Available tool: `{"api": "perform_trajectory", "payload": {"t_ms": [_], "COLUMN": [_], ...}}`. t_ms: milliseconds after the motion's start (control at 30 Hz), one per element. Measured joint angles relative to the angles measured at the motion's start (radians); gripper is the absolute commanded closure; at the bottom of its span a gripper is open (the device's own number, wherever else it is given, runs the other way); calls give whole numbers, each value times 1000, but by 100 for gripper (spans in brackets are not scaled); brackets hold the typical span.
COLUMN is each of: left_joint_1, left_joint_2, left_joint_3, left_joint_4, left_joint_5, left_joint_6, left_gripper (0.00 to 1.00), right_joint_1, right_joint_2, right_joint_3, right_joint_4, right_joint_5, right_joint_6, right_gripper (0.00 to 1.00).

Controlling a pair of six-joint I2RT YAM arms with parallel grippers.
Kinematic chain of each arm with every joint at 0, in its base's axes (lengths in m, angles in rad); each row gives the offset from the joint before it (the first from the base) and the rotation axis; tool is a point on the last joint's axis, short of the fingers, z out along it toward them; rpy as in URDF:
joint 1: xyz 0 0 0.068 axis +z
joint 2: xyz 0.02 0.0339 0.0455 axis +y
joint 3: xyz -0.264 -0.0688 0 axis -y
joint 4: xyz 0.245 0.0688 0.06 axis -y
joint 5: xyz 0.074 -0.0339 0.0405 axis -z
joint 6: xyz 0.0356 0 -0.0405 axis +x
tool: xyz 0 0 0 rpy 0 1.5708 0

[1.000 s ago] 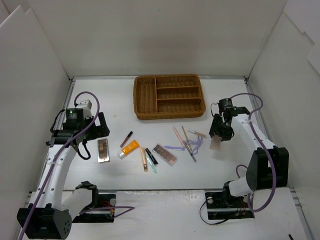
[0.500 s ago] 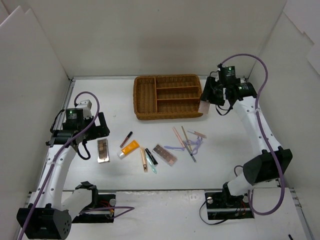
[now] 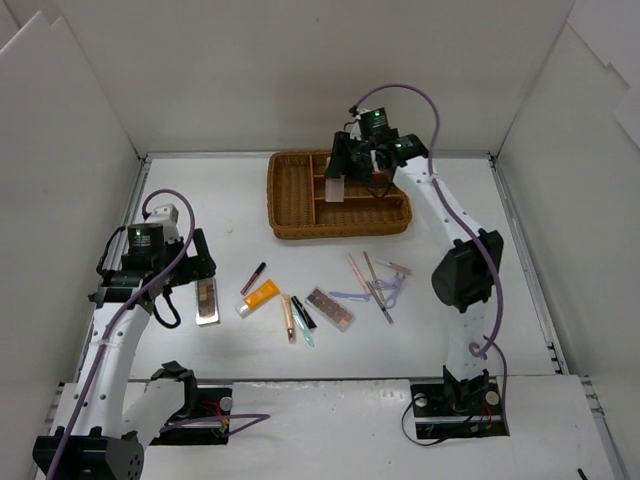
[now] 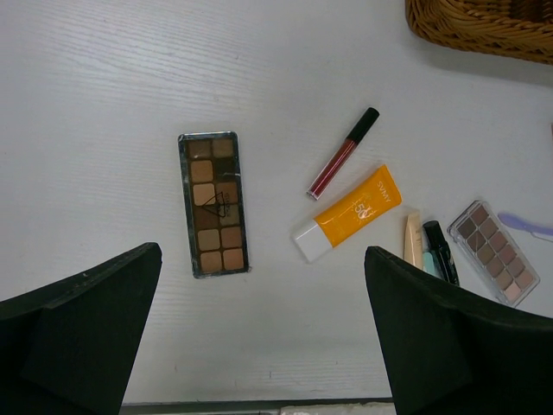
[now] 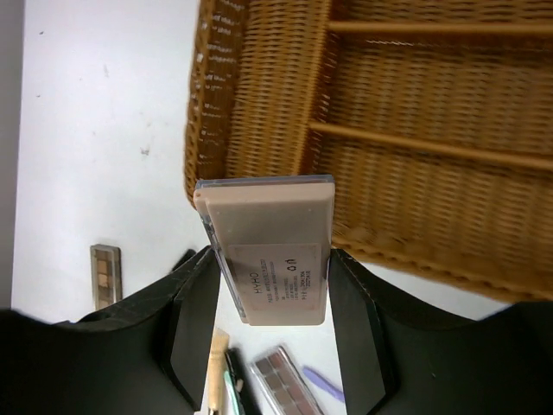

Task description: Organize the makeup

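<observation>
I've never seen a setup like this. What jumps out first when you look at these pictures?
Most striking is the right gripper, stretched to the table's far side and clamping a pale pink compact above the brown wicker tray. Nearer lies a scatter of makeup, with a bright orange tube standing out. The left gripper hangs open over a brown eyeshadow palette.

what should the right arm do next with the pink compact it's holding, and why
Probably lower the pale pink compact straight down into the wicker tray, and only then open the right tool. The tool is shut on the compact's sides and holds it in the air above the tray, near the divider beside the left compartment. It is not yet resting inside, so letting go now would drop it.
</observation>
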Motion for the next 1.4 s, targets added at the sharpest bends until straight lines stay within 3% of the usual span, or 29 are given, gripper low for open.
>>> {"api": "perform_trajectory", "payload": {"t_ms": [300, 433, 500, 600, 700, 833, 933, 1067, 1200, 1400], "left_joint_1": [0, 0, 0, 0, 0, 0, 0, 0, 0, 0], "left_joint_2": [-35, -35, -34, -31, -23, -3, 21, 74, 166, 300], "left_joint_3": [-72, -73, -75, -87, -100, -105, -105, -105, -104, -89], "left_joint_4": [-34, -36, -36, -35, -34, -30, -28, -21, -13, 2], "left_joint_5": [-8, -24, -27, -29, -29, -29, -31, -48, -63, -79], "left_joint_6": [-42, -61, -67, -72, -75, -79, -80, -89, -93, -94], "left_gripper": [1, 1, 1, 1, 1, 1, 1, 1, 4, 10], "right_joint_1": [87, 109, 115, 120, 121, 121, 121, 121, 120, 112], "right_joint_2": [288, 371, 406, 445, 465, 466, 464, 394, 204, -272], "right_joint_3": [247, 268, 269, 269, 269, 269, 264, 154, -55, -422], "right_joint_4": [104, 173, 207, 245, 270, 303, 320, 328, 320, 340], "right_joint_5": [-52, -54, -51, -45, -34, -19, -11, 11, 59, 126], "right_joint_6": [52, 86, 102, 121, 132, 135, 123, 85, 6, -113], "right_gripper": [95, 86, 78, 46, 31, 18, 14, 13, 12, 10]}}
